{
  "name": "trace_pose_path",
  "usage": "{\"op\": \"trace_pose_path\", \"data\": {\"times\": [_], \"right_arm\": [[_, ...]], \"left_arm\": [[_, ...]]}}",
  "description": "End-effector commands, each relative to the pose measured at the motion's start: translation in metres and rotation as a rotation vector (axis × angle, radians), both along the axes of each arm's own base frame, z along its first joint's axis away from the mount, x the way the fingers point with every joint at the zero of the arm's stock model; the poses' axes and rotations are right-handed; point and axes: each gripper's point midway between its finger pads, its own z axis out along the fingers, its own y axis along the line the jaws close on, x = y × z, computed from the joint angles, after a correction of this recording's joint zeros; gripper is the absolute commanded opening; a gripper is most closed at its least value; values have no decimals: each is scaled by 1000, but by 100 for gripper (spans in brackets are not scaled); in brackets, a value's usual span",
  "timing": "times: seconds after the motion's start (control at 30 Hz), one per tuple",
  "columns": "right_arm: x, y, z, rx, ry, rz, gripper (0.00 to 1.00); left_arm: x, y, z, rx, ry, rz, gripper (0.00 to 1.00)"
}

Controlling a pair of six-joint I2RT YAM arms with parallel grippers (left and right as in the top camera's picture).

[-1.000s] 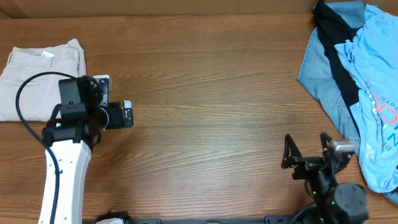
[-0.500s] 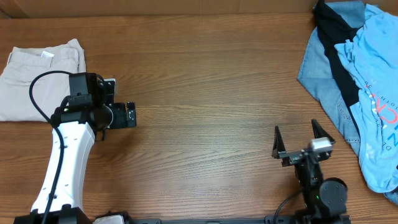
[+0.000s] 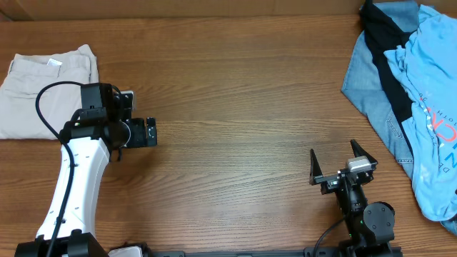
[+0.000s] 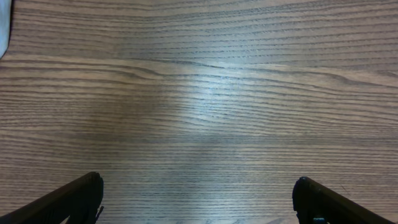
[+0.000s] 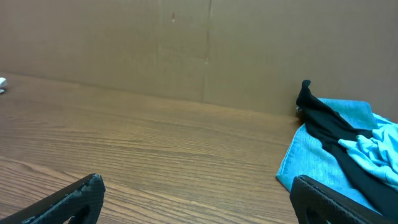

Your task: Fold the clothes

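A brown wooden table (image 3: pixel 243 107) fills the overhead view, with a cardboard wall (image 5: pixel 186 43) behind it in the right wrist view.

At about 10 o'clock lie the shorts (image 3: pixel 43 86), beige, folded flat against the left edge, with a small white label (image 3: pixel 53 64) near the top. Just beside them, toward 3 o'clock, sits the left gripper (image 3: pixel 150 132) on its white arm (image 3: pixel 71 185). Its jaws are spread wide and hold nothing. The left wrist view shows only bare wood between the two dark fingertips (image 4: pixel 81 193).

At 5 o'clock is the right gripper (image 3: pixel 333 148), also spread wide and empty, over bare table. It is well apart from the heap of clothes (image 3: pixel 414 100) at 2 to 3 o'clock: a light blue shirt, a black garment (image 3: pixel 389 50) and some denim. The right wrist view shows that heap off toward 3 o'clock past its fingers (image 5: pixel 74 196).

Against a second ago, the left gripper has shifted slightly toward 3 o'clock, clear of the shorts' edge, and in the last half second it has barely moved. The right gripper has swung a little toward 9 o'clock and moved slightly toward 12 o'clock. Both stayed equally wide. The shorts and the heap lie as before.
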Motion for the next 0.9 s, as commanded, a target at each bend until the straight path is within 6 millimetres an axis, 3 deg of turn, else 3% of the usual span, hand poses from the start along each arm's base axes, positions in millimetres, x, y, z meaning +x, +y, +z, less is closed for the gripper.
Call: {"op": "trace_pose_path", "data": {"times": [0.0,0.63,0.87], "right_arm": [[0,1,-1,-4,-7,4,100],[0,1,-1,-4,-7,4,100],[0,1,-1,-4,-7,4,100]], "left_arm": [[0,0,-2,-13,5,9,100],[0,0,0,-12,-1,9,100],[-14,-2,27,-2,-84,7,100]]}}
